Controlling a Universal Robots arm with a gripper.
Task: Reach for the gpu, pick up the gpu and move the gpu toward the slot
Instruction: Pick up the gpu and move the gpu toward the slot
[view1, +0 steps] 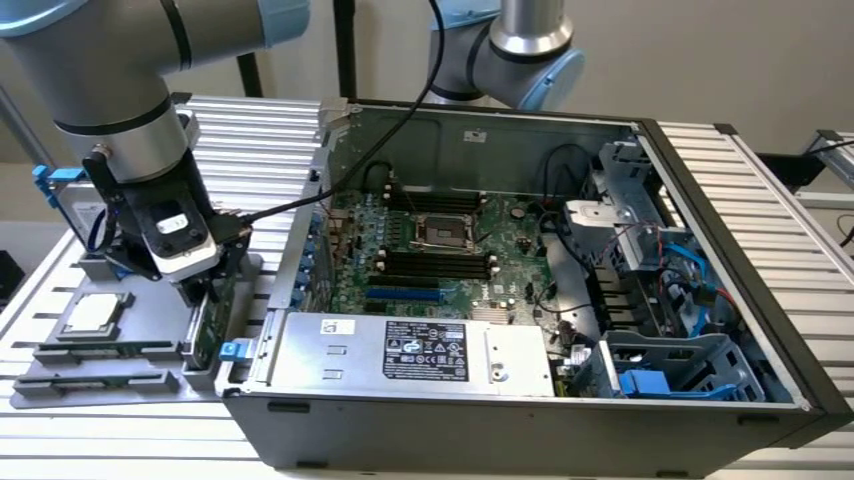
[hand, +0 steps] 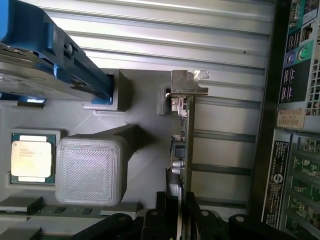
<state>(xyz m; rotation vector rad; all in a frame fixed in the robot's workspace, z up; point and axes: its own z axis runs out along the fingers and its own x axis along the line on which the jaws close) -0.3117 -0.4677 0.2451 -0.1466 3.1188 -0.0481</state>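
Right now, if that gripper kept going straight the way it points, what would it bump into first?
The gpu, standing on edge in the gray holder. The gripper is right at its upper edge; whether they touch is unclear.

A silver CPU chip (view1: 96, 312) is being cradled in a gray tray (view1: 30, 390), where a blue-framed hard drive (view1: 60, 195) is also being propped. Beside it, an open computer case (view1: 534, 430) with its motherboard (view1: 441, 250) is being carried by the ribbed tabletop (view1: 254, 120).
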